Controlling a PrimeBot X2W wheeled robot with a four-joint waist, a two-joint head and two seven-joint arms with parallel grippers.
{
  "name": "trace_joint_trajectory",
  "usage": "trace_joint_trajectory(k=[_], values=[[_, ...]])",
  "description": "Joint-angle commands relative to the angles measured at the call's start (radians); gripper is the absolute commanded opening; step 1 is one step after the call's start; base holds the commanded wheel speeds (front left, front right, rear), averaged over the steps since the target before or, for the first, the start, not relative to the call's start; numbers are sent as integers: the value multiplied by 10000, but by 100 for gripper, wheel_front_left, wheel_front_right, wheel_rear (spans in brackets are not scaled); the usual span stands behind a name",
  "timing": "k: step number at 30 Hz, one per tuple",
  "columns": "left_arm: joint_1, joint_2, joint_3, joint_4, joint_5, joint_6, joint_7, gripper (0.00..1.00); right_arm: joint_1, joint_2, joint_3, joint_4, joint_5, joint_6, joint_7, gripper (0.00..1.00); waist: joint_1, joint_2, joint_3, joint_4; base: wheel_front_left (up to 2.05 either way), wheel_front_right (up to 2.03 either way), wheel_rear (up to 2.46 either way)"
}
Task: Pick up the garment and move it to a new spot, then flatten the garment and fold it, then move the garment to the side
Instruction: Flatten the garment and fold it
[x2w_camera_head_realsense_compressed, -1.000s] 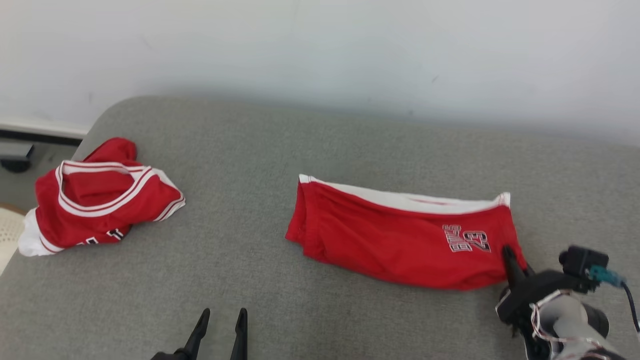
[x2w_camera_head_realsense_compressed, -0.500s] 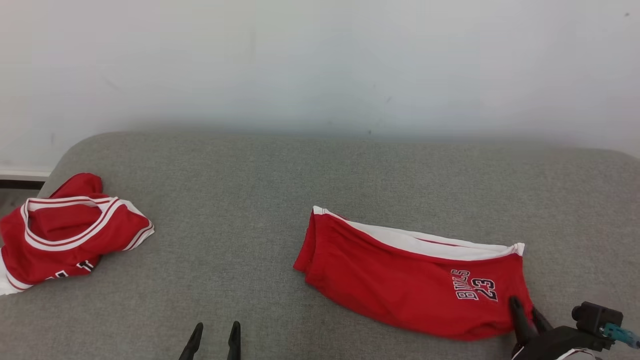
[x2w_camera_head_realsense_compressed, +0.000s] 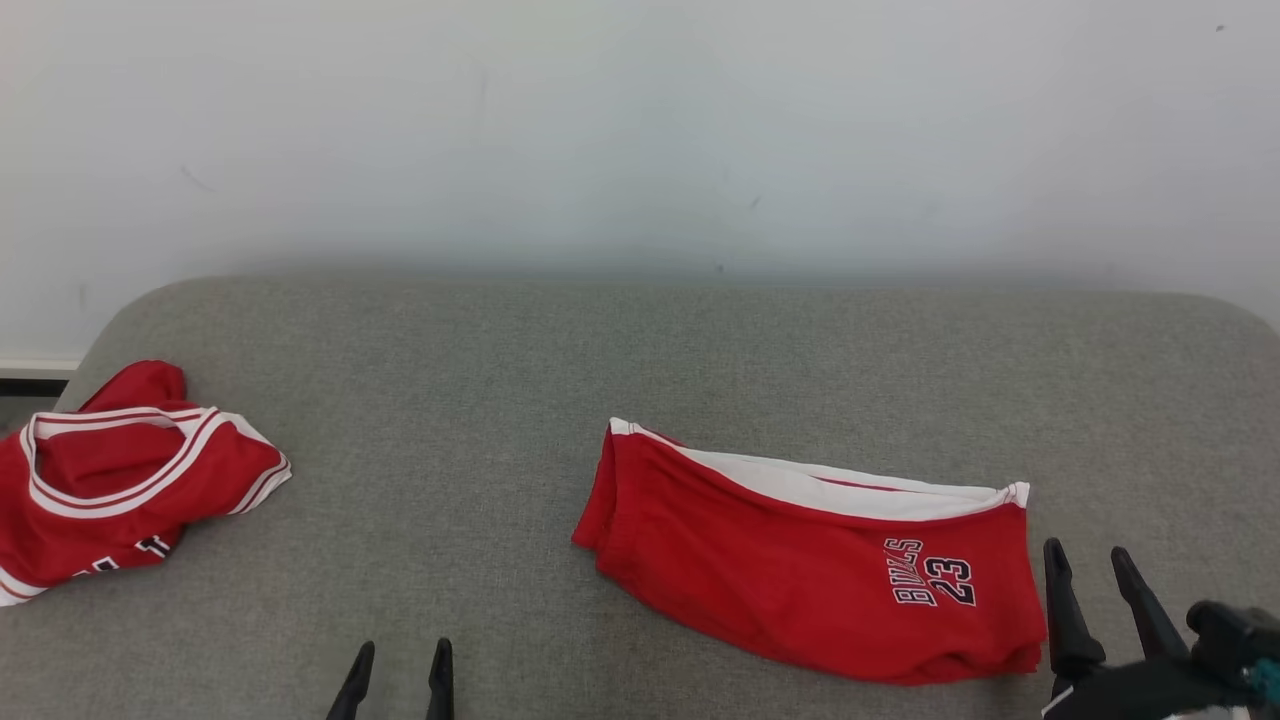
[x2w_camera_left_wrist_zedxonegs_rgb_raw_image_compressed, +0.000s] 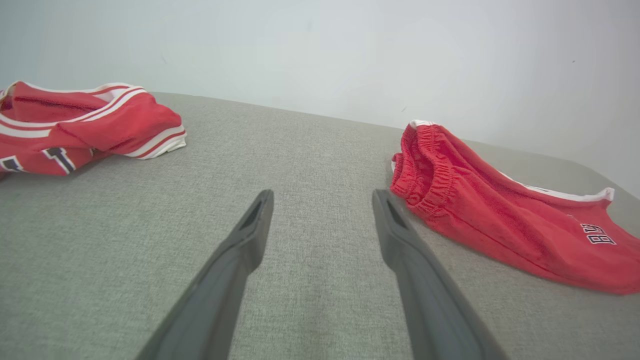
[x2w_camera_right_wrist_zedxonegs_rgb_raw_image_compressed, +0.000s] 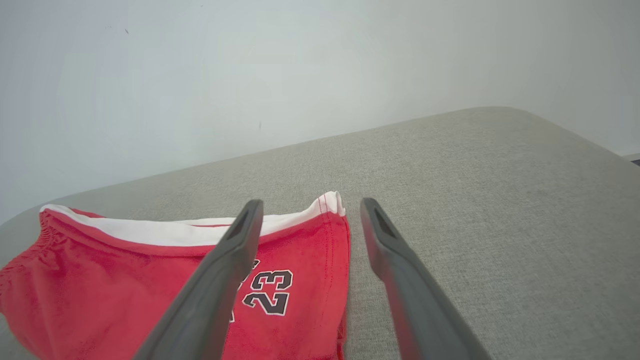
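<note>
You see R gripper (x2w_camera_head_realsense_compressed: 1085, 550) now off the folded shorts (x2w_camera_head_realsense_compressed: 800, 570), jaws spread, just beside their numbered end. L gripper (x2w_camera_head_realsense_compressed: 402, 646) jaws apart too, empty. Side-move prob. not done.

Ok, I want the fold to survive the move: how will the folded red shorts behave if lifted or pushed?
Probably floppy: the red shorts lie in limp layers, so lifting one edge would likely open the fold. Likely light: thin cloth. Pushed over the textured grey cushion, they would probably bunch, not slide.
</note>
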Motion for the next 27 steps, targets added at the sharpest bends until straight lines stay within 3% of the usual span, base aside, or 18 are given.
trace_joint_trajectory(k=[1,8,14,19,27], values=[[122,10,116,-160,140,47,-26,100,512,344,-474,-538,-579,-24,-10,100,1,0,-19,-61,0,0,0],[252,8,432,-430,546,101,-26,100,1885,1605,-2131,-1942,-1929,-24,-11,100,1,0,-3,-105,0,0,0],[303,11,572,-459,470,144,-26,100,1848,1963,-2248,-1870,-2368,-24,-12,100,1,0,83,-221,0,0,0],[119,10,455,-368,425,122,-26,100,791,1738,-2144,-711,-2573,-24,-14,100,1,0,163,-160,0,0,0],[-59,10,110,-131,503,27,-24,100,-1403,1175,-1852,2730,-3002,-24,11,100,1,0,297,185,0,0,0]])
